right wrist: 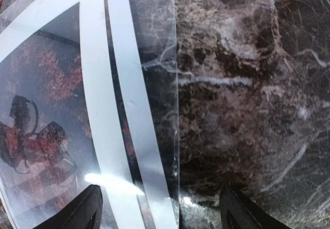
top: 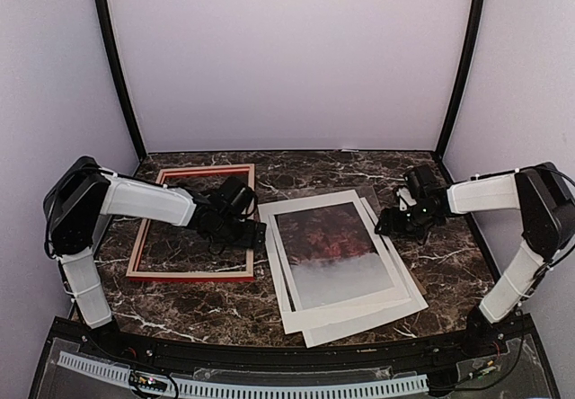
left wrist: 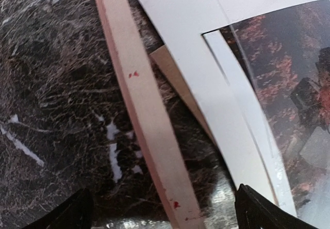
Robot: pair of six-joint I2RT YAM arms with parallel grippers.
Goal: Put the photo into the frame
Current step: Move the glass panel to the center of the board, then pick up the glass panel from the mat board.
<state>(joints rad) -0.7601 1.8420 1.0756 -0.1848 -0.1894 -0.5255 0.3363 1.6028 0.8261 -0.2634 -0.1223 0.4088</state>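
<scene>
The frame (top: 190, 275) lies flat on the marble table (top: 296, 170) with bare marble showing through its opening. The photo (top: 328, 246) is not in it. It lies just off the frame's right rail, close but outside, with its long axis running away from the robot, nearly parallel to that rail and slightly skewed. The photo sits inside a stack, under the white mat (top: 281, 264) and, going by the reflections in the right wrist view, under a clear pane (right wrist: 160, 33) as well. A brown backing board (left wrist: 175, 79) peeks out on the side towards the frame. The left gripper (top: 252, 233) hovers over the frame's right rail, so it looks the nearer hand for the frame and for the photo's frame-side edge. Its fingers are spread wide with the pale rail passing between them, and they grip nothing. The right gripper (top: 388, 224) is on the far side of the stack from the frame. Its fingers are also well apart over the pane's edge and hold nothing. A likely next step is lifting the sheets that cover the photo.
</scene>
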